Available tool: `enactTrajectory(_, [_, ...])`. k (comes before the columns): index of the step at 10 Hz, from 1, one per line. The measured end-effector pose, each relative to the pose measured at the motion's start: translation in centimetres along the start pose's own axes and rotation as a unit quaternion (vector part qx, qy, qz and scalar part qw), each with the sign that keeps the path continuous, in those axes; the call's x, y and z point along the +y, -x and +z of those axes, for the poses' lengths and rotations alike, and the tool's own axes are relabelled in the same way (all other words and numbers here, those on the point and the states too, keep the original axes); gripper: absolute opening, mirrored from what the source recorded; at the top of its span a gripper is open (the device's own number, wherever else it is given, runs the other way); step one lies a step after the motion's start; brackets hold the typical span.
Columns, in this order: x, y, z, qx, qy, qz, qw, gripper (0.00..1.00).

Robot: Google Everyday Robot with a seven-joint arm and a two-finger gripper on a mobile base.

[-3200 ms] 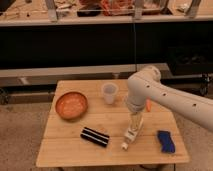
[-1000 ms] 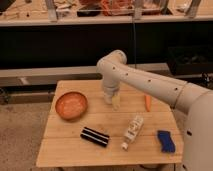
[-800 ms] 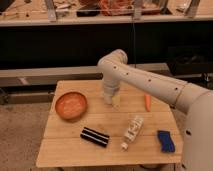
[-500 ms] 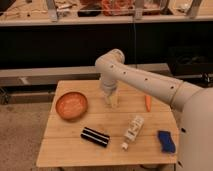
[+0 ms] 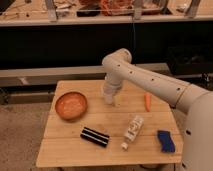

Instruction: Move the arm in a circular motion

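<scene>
My white arm (image 5: 150, 80) reaches in from the lower right and bends at a bulbous elbow (image 5: 117, 62) over the back middle of the wooden table (image 5: 65, 145). From that elbow the forearm points straight down, and the gripper (image 5: 108, 98) hangs at its pale tip well above the tabletop, right of the orange bowl (image 5: 71, 105). It stands where a white cup stood earlier, and the cup still shows behind it.
On the table lie a black striped bar (image 5: 95, 136), a white bottle on its side (image 5: 132, 130), a blue sponge-like object (image 5: 165, 141) and a carrot (image 5: 147, 101). Behind the table runs a dark shelf unit (image 5: 75, 40) with clutter on top.
The arm has swung from the table's right middle, above the bottle, to the back middle by the bowl. Over the last second it has drifted slightly back to the right.
</scene>
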Motion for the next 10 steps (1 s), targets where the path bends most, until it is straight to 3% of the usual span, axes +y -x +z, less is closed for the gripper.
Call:
enactTrajectory(3, [0.7,-1.9,-0.2,-0.003,0.0,0.003,1.0,0.8])
enactTrajectory(6, [0.9,-2.2,-0.2,-0.009,-0.001,0.007,0.9999,0.8])
enactTrajectory(10, [3.4,-5.1,-0.6,-0.016,-0.001,0.023,0.9996,0.8])
